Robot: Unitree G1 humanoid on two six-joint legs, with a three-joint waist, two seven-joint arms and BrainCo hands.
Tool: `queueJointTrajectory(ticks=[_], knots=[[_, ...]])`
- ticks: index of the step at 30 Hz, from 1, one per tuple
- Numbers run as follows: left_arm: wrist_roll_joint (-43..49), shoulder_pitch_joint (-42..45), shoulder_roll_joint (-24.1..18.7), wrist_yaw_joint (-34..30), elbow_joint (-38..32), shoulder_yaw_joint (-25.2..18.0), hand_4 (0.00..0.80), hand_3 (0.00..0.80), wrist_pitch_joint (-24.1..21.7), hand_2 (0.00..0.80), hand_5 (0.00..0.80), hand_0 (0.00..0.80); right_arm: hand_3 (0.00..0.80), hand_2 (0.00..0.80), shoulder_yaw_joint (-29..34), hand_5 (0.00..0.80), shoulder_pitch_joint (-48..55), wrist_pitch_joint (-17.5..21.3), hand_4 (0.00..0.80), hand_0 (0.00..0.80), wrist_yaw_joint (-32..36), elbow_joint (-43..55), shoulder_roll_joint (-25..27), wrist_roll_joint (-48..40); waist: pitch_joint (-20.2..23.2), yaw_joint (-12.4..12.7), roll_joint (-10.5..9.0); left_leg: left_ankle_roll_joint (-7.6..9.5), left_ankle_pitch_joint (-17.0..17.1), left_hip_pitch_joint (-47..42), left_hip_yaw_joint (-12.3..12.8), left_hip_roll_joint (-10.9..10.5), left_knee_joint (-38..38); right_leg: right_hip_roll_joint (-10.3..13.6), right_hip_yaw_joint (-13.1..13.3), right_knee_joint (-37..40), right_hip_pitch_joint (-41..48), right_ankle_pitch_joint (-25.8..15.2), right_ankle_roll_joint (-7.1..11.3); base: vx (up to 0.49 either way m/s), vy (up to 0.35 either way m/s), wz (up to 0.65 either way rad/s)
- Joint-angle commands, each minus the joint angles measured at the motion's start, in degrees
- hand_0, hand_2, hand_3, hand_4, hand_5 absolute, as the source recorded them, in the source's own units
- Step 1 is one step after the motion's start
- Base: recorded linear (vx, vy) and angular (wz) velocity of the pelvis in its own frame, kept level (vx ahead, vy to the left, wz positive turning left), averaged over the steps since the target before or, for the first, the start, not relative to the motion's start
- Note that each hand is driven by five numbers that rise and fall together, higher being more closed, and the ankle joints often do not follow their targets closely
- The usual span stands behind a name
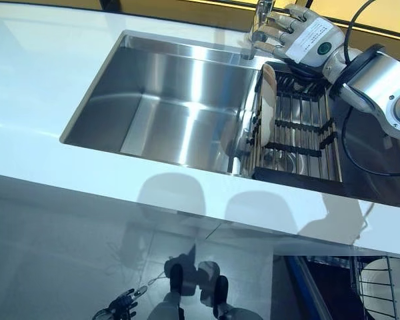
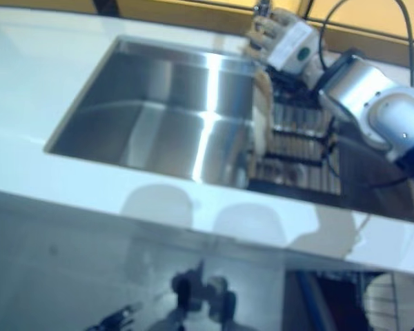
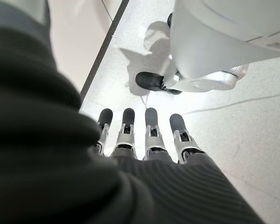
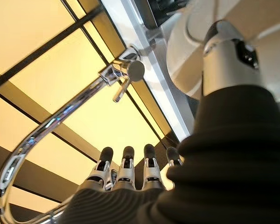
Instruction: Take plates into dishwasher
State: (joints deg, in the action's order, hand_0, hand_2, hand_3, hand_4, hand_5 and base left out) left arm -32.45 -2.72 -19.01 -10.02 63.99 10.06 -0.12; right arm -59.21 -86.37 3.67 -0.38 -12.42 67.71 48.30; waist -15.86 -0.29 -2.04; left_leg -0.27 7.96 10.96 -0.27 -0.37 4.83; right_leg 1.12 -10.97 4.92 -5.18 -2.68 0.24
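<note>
right robot hand (image 1: 305,35): relaxed, empty, above rack
plate (image 1: 269,100): upright in sink rack (image 1: 300,150)
progress: not started; dishwasher basket (image 1: 380,287) awaits

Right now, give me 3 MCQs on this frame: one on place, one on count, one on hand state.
1. Where does the plate stand?
A. flat on the counter
B. on edge in the rack over the sink
C. in the left hand

2. How many plates show in that rack?
A. one
B. three
C. five

3. What is the right hand doing?
A. gripping the plate
B. holding nothing, up by the faucet
C. hanging by the floor

Key: 1 B, the plate stands upright at the rack's left end. 2 A, the other slots are bare. 3 B, its fingers are straight in the wrist view with the faucet curving past them; the left hand is the one down over the floor, open too.
</note>
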Motion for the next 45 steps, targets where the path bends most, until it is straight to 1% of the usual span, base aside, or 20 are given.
queueJointTrajectory(ticks=[1, 4, 7, 14, 20, 24, 31, 39, 45], knots=[[-2.28, -0.65, -1.84, -0.40, -0.35, 2.13, 0.000, 0.000, -1.28, 0.000, 0.000, 0.000, 0.000, 0.000, -3.28, 0.000, -7.75, -1.77, 0.000, 0.000, -0.90, -1.40, 0.50, -1.23, 1.64, 1.55, -1.70, -0.23, -4.07, -0.97, 1.10, 0.89, 0.17, 1.13, 0.24, 0.08, -1.87, 0.26, 3.52, -0.001, 0.011, 0.05], [-2.56, -0.74, -1.52, -0.23, -0.62, 2.28, 0.000, 0.000, -1.88, 0.000, 0.000, 0.000, 0.000, 0.000, -3.06, 0.000, -7.84, -2.48, 0.000, 0.000, -0.63, -0.84, 0.29, -1.02, 1.29, 1.56, -1.66, -0.23, -3.98, -0.77, 1.01, 0.86, 0.17, 1.09, 0.24, 0.08, -2.00, 0.25, 3.44, 0.000, 0.000, 0.00], [-3.17, -0.61, -1.57, 0.13, -1.15, 2.30, 0.000, 0.000, -1.79, 0.000, 0.000, 0.000, 0.000, 0.000, -2.49, 0.000, -7.45, -2.03, 0.000, 0.000, -0.43, -0.67, 0.30, -0.60, 1.23, 1.62, -1.71, -0.25, -4.03, -0.79, 0.95, 0.80, 0.17, 1.12, 0.11, 0.08, -1.96, 0.27, 3.46, 0.003, 0.002, 0.01], [-3.46, -0.70, -1.83, 0.04, -1.49, 2.11, 0.000, 0.000, -1.73, 0.000, 0.000, 0.000, 0.000, 0.000, -3.65, 0.000, -7.89, -1.25, 0.000, 0.000, 1.87, 0.58, 0.54, -0.47, 1.31, 1.63, -1.95, -0.26, -3.96, -0.58, 0.89, 0.78, 0.17, 1.21, 0.05, 0.08, -2.20, 0.19, 3.52, 0.003, 0.002, 0.01], [-3.40, -0.64, -2.02, 0.20, -1.69, 2.30, 0.000, 0.000, -1.97, 0.000, 0.000, 0.000, 0.000, 0.000, -4.15, 0.000, -7.18, -0.32, 0.000, 0.000, 2.93, -0.95, 0.59, 0.75, 1.13, 1.65, -2.21, -0.23, -4.11, -0.73, 1.01, 0.79, 0.17, 1.21, 0.07, 0.08, -2.12, 0.21, 3.54, 0.000, 0.000, 0.00], [-3.12, -0.66, -2.12, -0.12, -1.37, 2.24, 0.000, 0.000, -2.33, 0.000, 0.000, 0.000, 0.000, 0.000, -4.47, 0.000, -6.66, 0.99, 0.000, 0.000, 3.03, -2.24, 0.48, 1.76, 1.19, 1.66, -2.23, -0.24, -4.16, -0.82, 1.00, 0.79, 0.17, 1.22, 0.02, 0.08, -2.09, 0.21, 3.56, 0.000, 0.000, 0.00], [-3.13, -0.66, -1.91, -0.10, -1.19, 2.13, 0.000, 0.000, -2.42, 0.000, 0.000, 0.000, 0.000, 0.000, -4.77, 0.000, -6.43, 1.61, 0.000, 0.000, 4.74, -2.27, 0.44, 1.24, 1.29, 1.41, -2.24, -0.31, -4.15, -0.91, 1.31, 0.93, 0.17, 1.12, 0.26, 0.08, -2.11, 0.22, 3.51, 0.000, 0.000, 0.00], [-4.03, -1.01, -1.95, 0.03, -1.58, 2.31, 0.000, 0.000, -2.30, 0.000, 0.000, 0.000, 0.000, 0.000, -4.84, 0.000, -5.69, 3.97, 0.000, 0.000, 6.16, -1.63, 0.25, 2.31, 0.72, 1.30, -2.10, -0.42, -4.01, -0.64, 1.51, 1.02, 0.17, 1.02, 0.45, 0.08, -2.34, 0.18, 3.42, 0.000, 0.000, 0.00], [-4.55, -0.85, -1.85, -0.30, -1.43, 2.31, 0.000, 0.000, -3.12, 0.000, 0.000, 0.000, 0.000, 0.000, -6.40, 0.000, -6.19, 5.76, 0.000, 0.000, 8.42, -0.20, -0.13, 2.84, 0.23, 1.39, -2.01, -0.50, -3.75, -0.34, 1.57, 1.07, 0.17, 0.99, 0.31, 0.08, -2.63, 0.05, 3.39, 0.000, 0.000, 0.00]])
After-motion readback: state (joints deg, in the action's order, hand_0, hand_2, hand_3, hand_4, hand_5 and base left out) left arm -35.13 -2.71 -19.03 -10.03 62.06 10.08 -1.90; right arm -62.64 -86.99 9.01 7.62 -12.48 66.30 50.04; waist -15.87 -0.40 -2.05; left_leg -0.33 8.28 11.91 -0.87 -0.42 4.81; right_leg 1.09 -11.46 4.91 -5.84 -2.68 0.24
